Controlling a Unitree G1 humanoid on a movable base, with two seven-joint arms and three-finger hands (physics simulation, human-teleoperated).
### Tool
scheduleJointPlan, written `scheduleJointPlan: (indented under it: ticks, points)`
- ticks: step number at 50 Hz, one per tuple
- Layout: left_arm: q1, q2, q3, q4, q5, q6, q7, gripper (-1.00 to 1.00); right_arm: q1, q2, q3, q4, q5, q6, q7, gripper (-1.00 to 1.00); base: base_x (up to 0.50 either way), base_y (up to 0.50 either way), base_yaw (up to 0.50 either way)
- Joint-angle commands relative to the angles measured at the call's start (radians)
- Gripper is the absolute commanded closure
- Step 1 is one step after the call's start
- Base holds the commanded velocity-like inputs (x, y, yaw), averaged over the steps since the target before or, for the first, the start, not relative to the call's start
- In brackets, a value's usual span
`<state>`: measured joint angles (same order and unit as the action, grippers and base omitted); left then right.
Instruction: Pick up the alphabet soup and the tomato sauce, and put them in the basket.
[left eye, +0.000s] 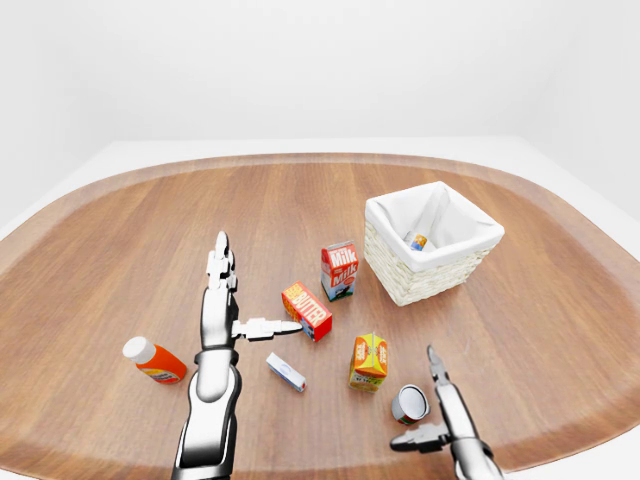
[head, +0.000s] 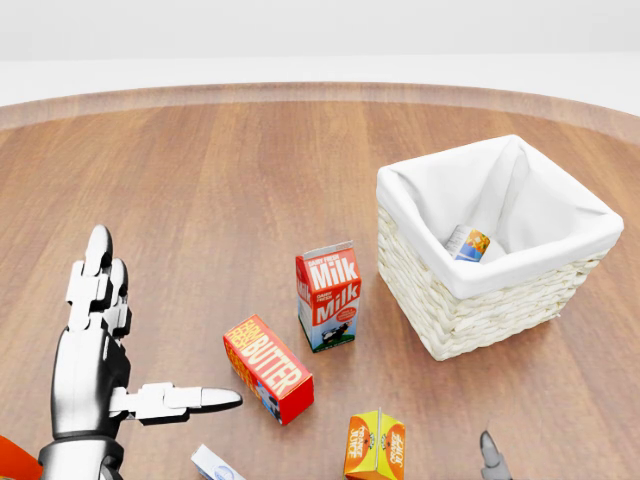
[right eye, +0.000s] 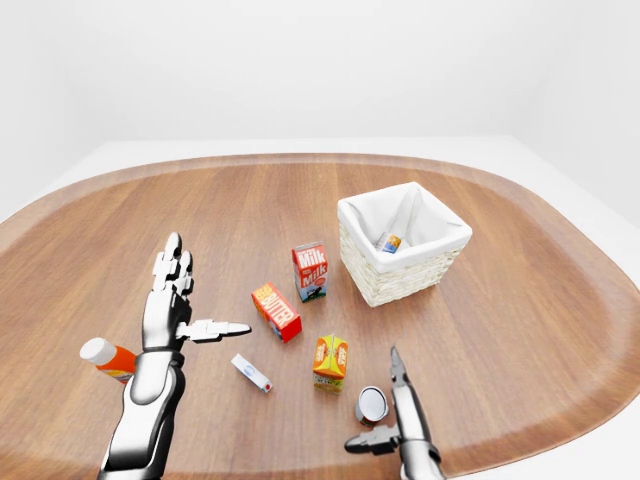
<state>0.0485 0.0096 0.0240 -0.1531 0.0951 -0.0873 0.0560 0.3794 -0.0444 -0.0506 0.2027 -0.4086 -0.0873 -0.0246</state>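
both hands empty and splayed, chrome right hand (left eye: 440, 420) beside the upright silver-topped can (left eye: 409, 404), chrome left hand (left eye: 222, 300) raised near the red butter box (left eye: 307, 311), white-lined wicker basket (left eye: 395, 275) holding one small can (left eye: 417, 241).

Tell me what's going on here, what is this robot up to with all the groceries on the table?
It is sorting cans into the basket. One can already lies inside it. A second can stands upright on the table, right by the open right hand, which holds nothing. The left hand is open too, raised above the table near the butter box. The milk carton, juice carton and bottle sit untouched.
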Motion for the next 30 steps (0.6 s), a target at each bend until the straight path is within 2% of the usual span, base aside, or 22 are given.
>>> scheduleJointPlan:
  ticks: [1,30]
  points:
    - [0.006,0.000,0.009,-0.014,-0.023,0.000,-0.007,-1.00,-0.012,-0.003,0.002,0.015,-0.009,0.000,-0.010,-1.00,0.00,0.00,0.00]
    - [0.006,-0.001,0.008,-0.006,-0.022,0.000,-0.006,-1.00,-0.056,-0.016,0.016,0.114,-0.026,0.000,-0.047,-1.00,0.00,0.00,0.00]
